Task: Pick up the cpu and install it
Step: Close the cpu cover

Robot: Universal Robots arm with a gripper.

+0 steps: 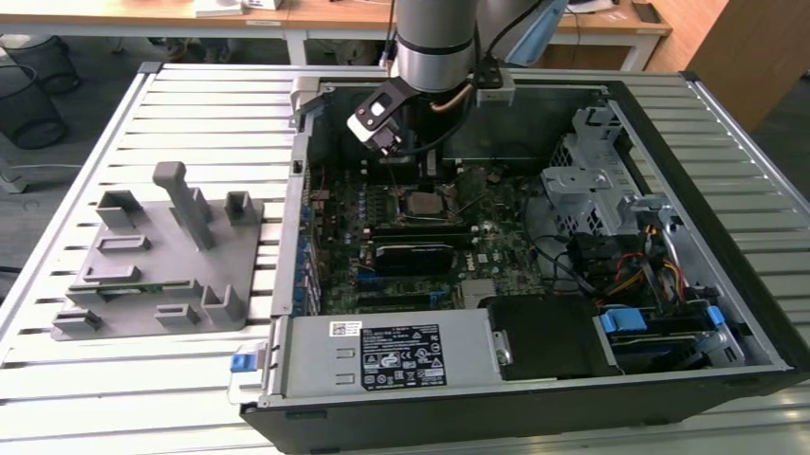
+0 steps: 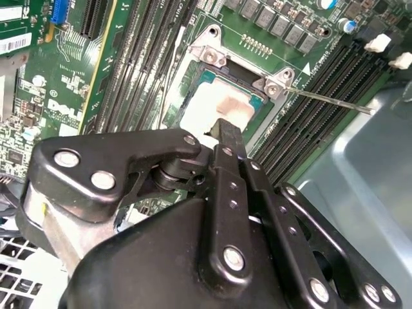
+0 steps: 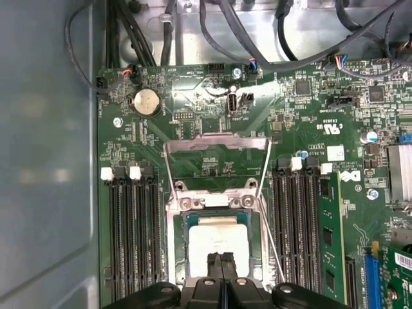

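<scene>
The cpu (image 3: 217, 237) is a flat square chip with a pale silver top. It lies flat inside the open socket frame (image 3: 175, 241) on the green motherboard (image 3: 193, 103), and it shows in both wrist views (image 2: 212, 108). My gripper (image 3: 222, 262) hangs just above the cpu's near edge, its two black fingers (image 2: 226, 138) pressed together with nothing between them. In the exterior view the gripper (image 1: 428, 172) reaches down into the computer case over the socket (image 1: 426, 203). The socket's metal load plate (image 3: 215, 147) stands swung open, and its thin lever (image 2: 328, 100) sticks out sideways.
Black memory slots (image 3: 132, 238) flank the socket on both sides. Cables (image 3: 257, 32) run along the case wall. A drive cage (image 1: 595, 175) and power supply (image 1: 379, 355) fill the case. A grey fixture block (image 1: 165, 256) sits on the slatted table at the exterior view's left.
</scene>
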